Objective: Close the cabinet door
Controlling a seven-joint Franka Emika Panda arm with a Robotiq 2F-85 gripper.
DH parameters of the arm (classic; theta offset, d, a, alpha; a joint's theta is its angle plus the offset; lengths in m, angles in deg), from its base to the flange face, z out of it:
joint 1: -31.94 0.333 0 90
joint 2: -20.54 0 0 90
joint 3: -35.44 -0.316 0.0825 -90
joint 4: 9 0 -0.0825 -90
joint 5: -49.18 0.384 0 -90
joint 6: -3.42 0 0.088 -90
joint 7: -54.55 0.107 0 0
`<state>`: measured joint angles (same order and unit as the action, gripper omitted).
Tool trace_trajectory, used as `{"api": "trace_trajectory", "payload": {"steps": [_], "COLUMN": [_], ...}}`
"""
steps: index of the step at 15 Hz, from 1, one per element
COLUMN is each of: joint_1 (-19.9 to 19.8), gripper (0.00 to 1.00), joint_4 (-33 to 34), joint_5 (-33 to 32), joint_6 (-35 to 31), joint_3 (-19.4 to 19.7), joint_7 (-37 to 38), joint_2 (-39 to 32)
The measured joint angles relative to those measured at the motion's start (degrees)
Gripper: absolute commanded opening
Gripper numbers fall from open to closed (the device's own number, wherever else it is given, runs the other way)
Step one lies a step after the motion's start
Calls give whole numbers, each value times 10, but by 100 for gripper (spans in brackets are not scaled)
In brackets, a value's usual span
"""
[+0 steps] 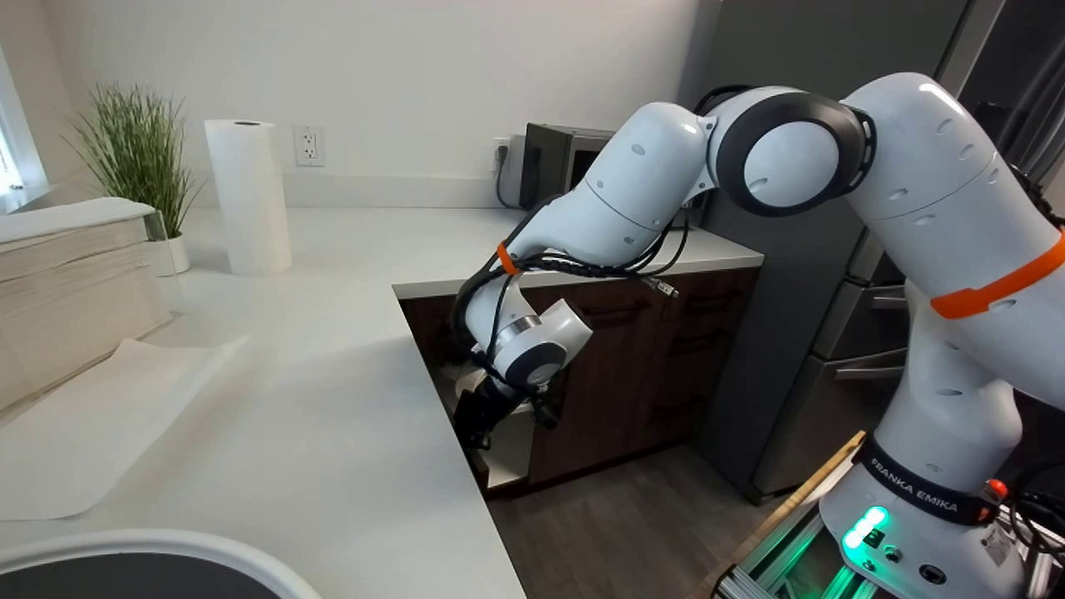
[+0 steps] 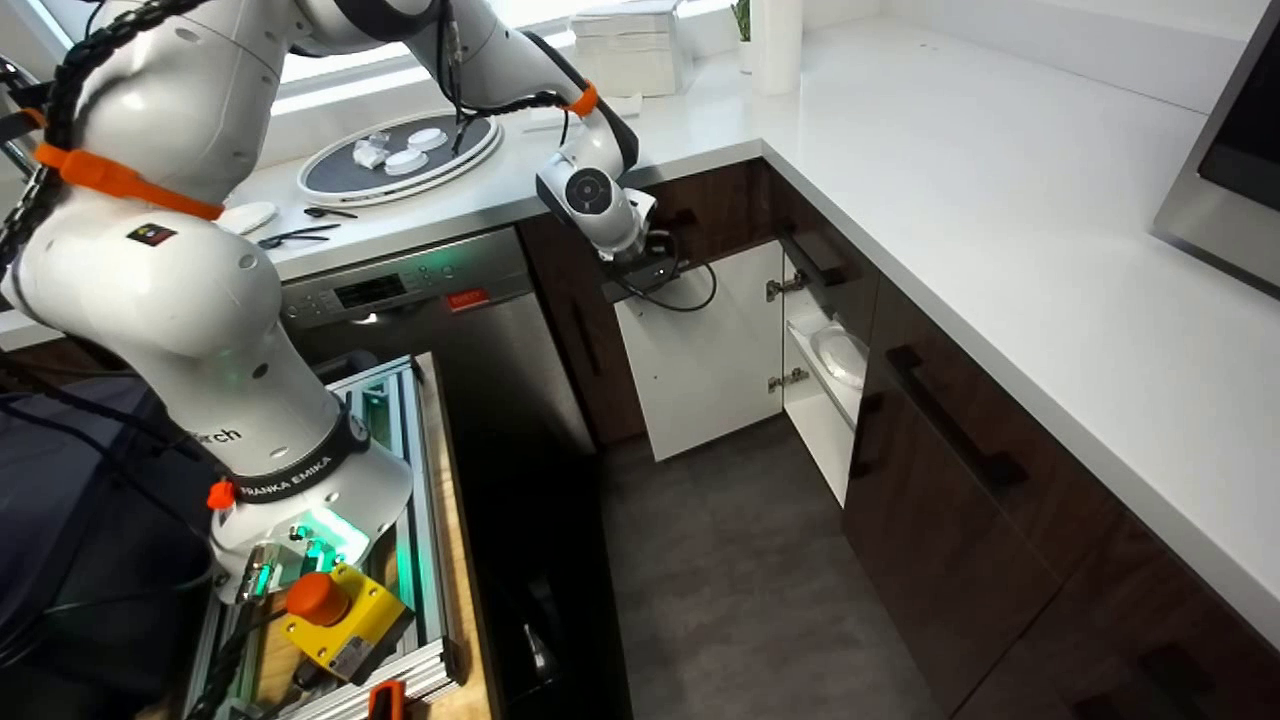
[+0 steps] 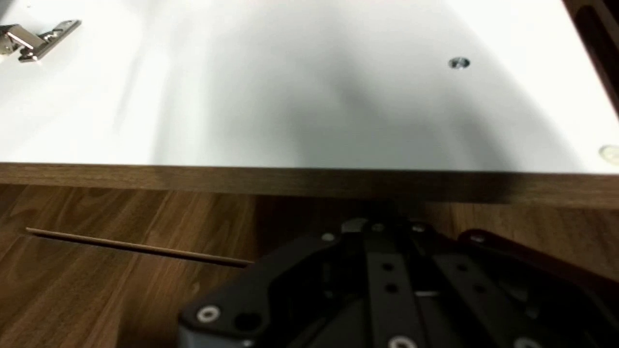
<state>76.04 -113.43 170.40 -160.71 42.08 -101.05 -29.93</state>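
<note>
Nearest, white countertop (image 1: 333, 374). Under its corner, cabinet door (image 2: 710, 360) open — probably stiff, fairly heavy, easy-swinging. Gripper (image 3: 395, 228) near top edge, jaws apparently together. Push outer face near free edge, far from hinges (image 2: 774, 291).

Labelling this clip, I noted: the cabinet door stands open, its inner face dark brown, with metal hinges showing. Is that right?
Not quite: the cabinet door has a white inner face, not a dark brown one, as an exterior view shows. It does stand open, with metal hinges showing.
</note>
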Motion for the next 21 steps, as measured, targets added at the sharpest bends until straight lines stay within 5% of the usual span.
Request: {"api": "trace_trajectory", "payload": {"steps": [8, 21], "joint_1": [27, 56], "gripper": [0, 0], "joint_4": [0, -5], "joint_5": [1, 21], "joint_6": [5, -14], "joint_3": [39, 169], "joint_7": [1, 2], "joint_2": [-17, -49]}}
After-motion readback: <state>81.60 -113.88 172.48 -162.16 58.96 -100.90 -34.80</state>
